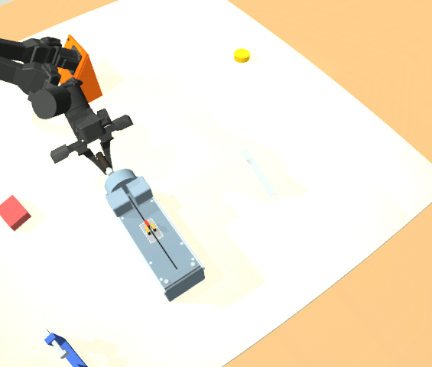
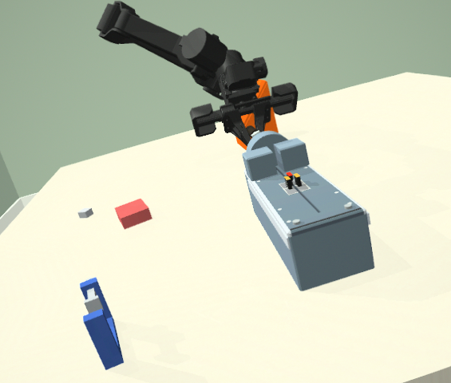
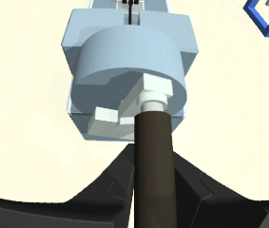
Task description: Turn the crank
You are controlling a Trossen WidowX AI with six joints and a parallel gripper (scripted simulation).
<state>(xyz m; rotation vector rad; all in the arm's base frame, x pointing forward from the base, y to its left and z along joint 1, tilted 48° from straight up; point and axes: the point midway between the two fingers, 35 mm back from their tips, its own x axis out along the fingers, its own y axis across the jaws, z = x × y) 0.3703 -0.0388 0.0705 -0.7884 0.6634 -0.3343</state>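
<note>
With the brown crank handle [image 1: 102,160] [image 2: 251,130] [image 3: 153,166] pinched in the gripper [image 1: 107,167] [image 2: 250,138] [image 3: 154,154], crank in small arcs, easing the red pointer [image 1: 147,222] [image 2: 289,174], just crankward of the brass zero marks [image 1: 147,229] [image 2: 287,178] [image 3: 124,1], level.

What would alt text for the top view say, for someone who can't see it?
The end effector is shut on the crank's dark handle at one end of a blue-grey machine, its red pointer slightly crankward of two brass marks. A red block and yellow disc lie apart.
</note>
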